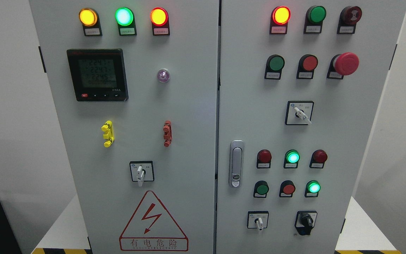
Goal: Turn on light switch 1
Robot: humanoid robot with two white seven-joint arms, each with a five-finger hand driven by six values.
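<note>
A grey two-door control cabinet (189, 106) fills the head view. Its right door carries a row of three round push buttons: green (276, 63), red (309, 63) and a large red mushroom stop button (345, 64). Above them sit a lit red lamp (281, 15), an unlit green lamp (316, 14) and a dark red buzzer (351, 14). Lower down are more buttons, among them a lit green one (292, 157) and another lit green one (313, 187). No label tells which control is switch 1. Neither of my hands nor arms shows.
The left door holds three lit lamps (123, 16), a digital meter (97, 74), yellow (107, 133) and red (167, 133) toggles, a rotary selector (140, 173) and a hazard triangle (153, 220). A door handle (236, 164) and more selectors (300, 113) sit on the right door.
</note>
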